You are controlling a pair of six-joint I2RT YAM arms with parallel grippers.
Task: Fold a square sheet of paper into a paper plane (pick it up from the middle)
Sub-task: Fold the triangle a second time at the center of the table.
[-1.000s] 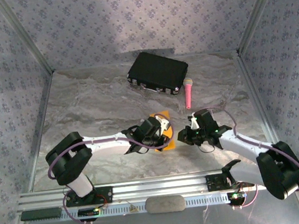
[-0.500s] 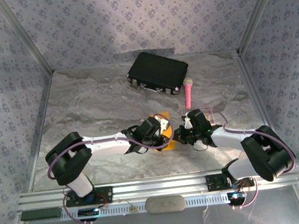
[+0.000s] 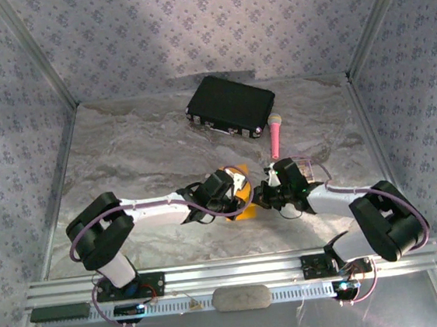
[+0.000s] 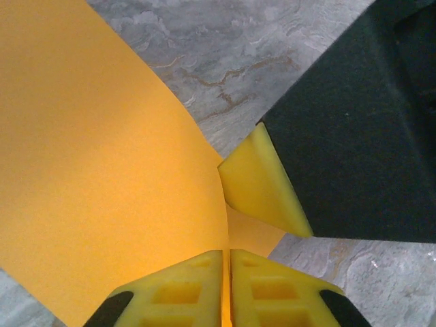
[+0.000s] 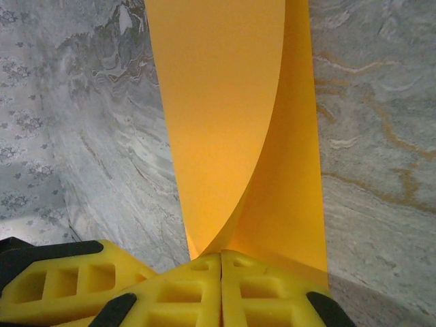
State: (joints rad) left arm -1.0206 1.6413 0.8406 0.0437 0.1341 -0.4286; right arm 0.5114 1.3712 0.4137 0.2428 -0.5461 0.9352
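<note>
Paper point(image 3: 244, 205), curled upward over the middle of the table point(image 3: 139, 156), is pinched between the closed fingers of the left gripper point(image 4: 227, 272) and the right gripper point(image 5: 221, 272), which sit close together.

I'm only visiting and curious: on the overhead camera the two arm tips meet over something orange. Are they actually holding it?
Observer: Yes. The left wrist camera shows the left gripper shut on an edge of the square sheet of paper.
Operator: And the other arm?
Observer: The right gripper is shut on the sheet too, seen close up on its own camera.
Operator: Is the paper lying flat?
Observer: No. It curls over, so two layers come together at the right gripper's jaws.
</note>
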